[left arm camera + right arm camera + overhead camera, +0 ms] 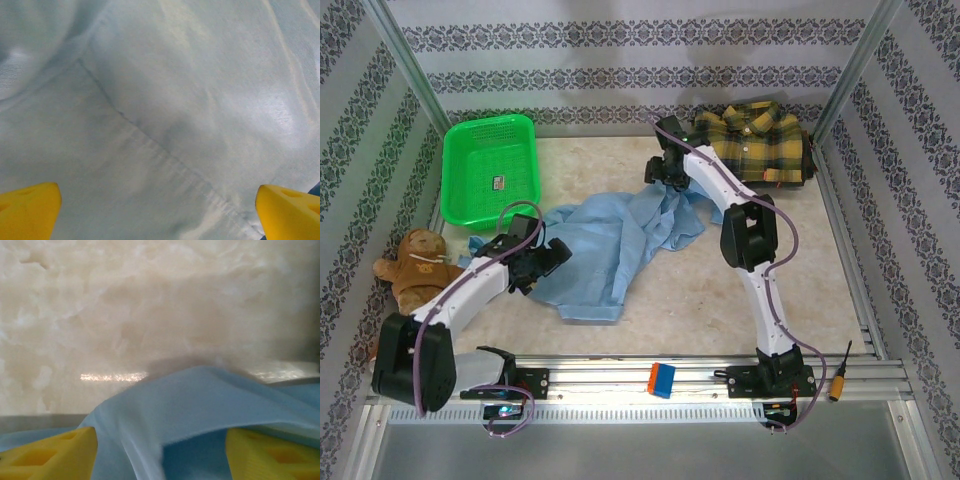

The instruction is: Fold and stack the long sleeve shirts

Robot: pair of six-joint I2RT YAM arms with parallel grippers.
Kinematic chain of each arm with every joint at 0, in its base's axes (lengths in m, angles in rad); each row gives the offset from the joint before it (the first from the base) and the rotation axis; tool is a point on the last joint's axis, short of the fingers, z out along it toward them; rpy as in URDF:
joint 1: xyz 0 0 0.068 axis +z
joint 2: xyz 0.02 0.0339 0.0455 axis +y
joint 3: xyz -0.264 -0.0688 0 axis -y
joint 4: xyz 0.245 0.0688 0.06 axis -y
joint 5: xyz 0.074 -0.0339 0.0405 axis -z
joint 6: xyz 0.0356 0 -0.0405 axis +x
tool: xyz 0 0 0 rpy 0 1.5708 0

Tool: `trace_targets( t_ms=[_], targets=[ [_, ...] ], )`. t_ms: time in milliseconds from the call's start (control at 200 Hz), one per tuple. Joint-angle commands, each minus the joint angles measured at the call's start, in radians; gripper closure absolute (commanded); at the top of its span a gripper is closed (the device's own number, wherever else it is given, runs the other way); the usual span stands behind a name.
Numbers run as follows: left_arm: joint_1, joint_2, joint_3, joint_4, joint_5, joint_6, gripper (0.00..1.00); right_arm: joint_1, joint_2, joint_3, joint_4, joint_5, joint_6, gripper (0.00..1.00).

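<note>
The blue shirt (610, 240) lies crumpled — left fingers (27, 210) wide open over it, holding nothing; right fingers (50, 455) part-open astride its far fold — not clamped.

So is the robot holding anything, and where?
Left fingers hold nothing, open over the blue shirt. Right fingers straddle a raised fold at its far edge; a grip can't be told.

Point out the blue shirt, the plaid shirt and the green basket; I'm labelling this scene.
blue shirt (605, 250), top view, middle of the cloth
plaid shirt (755, 140), top view, its chest
green basket (485, 150), top view, bare floor
</note>
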State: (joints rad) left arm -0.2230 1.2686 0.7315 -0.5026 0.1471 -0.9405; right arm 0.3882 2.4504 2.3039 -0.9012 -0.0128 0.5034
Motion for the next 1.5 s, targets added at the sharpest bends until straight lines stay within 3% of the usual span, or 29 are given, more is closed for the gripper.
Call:
trace_targets(
  t_ms=[0,140,190,590,944,1089,1199,1234,1304,1494],
  targets=[
    [-0.04,0.085,0.058,0.091,0.013,-0.039,0.0,-0.009,0.044,0.071,0.001,-0.02,0.03,0.4],
    [-0.054,0.2,0.096,0.139,-0.003,-0.088,0.0,-0.021,0.003,0.058,0.026,0.014,0.056,0.88],
    [-0.054,0.236,0.106,0.151,-0.018,-0.104,0.0,-0.026,-0.044,0.027,0.047,0.023,0.057,1.0],
    [-0.052,0.572,0.252,0.234,-0.047,-0.157,0.0,-0.062,-0.712,-0.448,0.08,0.074,0.048,1.0],
    [-0.035,0.774,0.479,0.195,-0.041,-0.096,0.01,-0.098,-1.34,-1.097,-0.039,0.166,0.268,1.0],
    [-0.019,0.805,0.563,0.164,-0.047,-0.033,0.01,-0.104,-1.501,-1.319,-0.145,0.236,0.381,1.0],
    [-0.02,0.786,0.591,0.216,-0.003,0.016,0.0,-0.101,-1.543,-1.426,-0.181,0.193,0.444,1.0],
    [-0.023,0.774,0.595,0.234,0.029,0.023,0.0,-0.092,-1.545,-1.451,-0.192,0.175,0.468,0.92],
    [-0.03,0.72,0.597,0.232,0.081,0.042,0.0,-0.08,-1.564,-1.496,-0.196,0.138,0.508,0.62],
    [-0.049,0.419,0.478,0.129,0.149,0.041,0.0,-0.085,-1.562,-1.413,-0.186,0.164,0.425,0.38]
  ],
)
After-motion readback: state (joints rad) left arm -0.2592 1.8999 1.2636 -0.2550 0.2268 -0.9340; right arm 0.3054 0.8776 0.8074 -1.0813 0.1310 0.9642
